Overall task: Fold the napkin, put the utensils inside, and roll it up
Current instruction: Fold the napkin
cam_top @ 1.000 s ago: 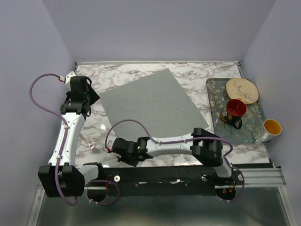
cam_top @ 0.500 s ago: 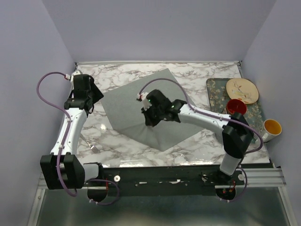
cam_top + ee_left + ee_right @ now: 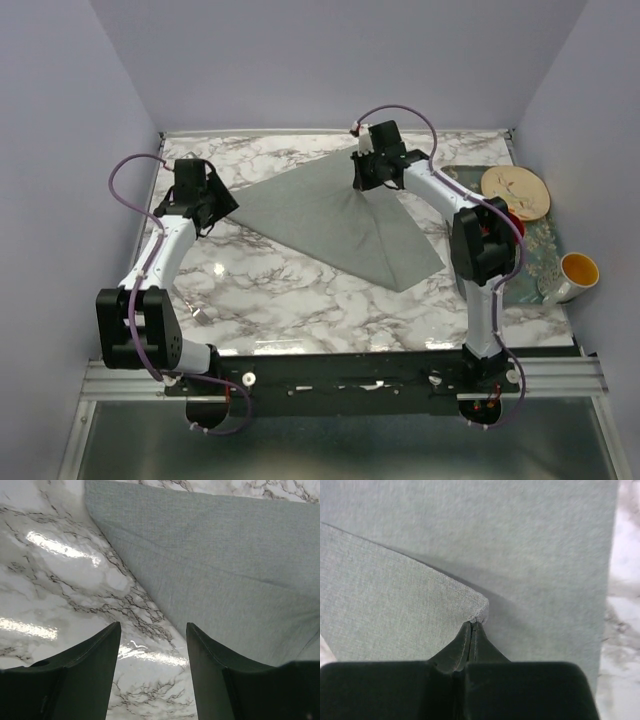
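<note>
Marble table [image 3: 300,300]: napkin [image 3: 340,225] lies centre-to-far, first fold looks half done, with the right gripper [image 3: 472,625] clamped on a lifted corner above the cloth and the left gripper [image 3: 153,626] spread, empty, at its left edge; utensils and roll not started.

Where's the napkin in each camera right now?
Top external: napkin, folded over, mid-table toward the back.
Left wrist: upper right, past the open left gripper.
Right wrist: fills most of the frame, corner pinched by the right gripper.
Shared landmark: the marble table, bordering it in every view.
</note>
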Motion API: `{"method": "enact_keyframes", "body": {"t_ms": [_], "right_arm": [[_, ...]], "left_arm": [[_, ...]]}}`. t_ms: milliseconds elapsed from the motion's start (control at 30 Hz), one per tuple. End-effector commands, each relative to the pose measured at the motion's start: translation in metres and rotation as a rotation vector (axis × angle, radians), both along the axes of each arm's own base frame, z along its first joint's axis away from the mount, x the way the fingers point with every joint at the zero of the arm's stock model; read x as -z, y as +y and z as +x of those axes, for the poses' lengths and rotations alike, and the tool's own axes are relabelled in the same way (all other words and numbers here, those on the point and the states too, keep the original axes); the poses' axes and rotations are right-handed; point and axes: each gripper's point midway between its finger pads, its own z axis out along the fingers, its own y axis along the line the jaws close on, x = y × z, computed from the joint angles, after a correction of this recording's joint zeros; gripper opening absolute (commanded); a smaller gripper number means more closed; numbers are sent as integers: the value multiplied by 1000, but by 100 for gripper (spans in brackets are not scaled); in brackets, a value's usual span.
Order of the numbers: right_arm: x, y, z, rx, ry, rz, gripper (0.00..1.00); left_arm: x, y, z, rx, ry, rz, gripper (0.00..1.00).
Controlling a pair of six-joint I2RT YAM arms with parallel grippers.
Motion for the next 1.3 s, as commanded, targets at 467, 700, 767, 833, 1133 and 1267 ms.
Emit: {"method": "enact_keyframes", "body": {"t_ms": [467, 700, 767, 833, 1133, 1267], "right_arm": [[-16, 19, 117, -19, -160, 128, 1], [-18, -1, 145, 155, -129, 239, 1], [-19, -5, 149, 159, -129, 270, 1], [-22, -6, 153, 156, -140, 282, 1], [-30, 6, 164, 86, -149, 398, 1], [-34, 11, 169, 89, -164, 428, 1]], "left_arm": [[9, -31, 24, 69, -8, -49, 63], [7, -33, 27, 79, -10, -56, 63], [6, -32, 28, 79, -14, -53, 63], [5, -33, 29, 84, -15, -50, 63], [5, -35, 32, 91, -18, -54, 63], [5, -35, 33, 93, -18, -56, 63]]}}
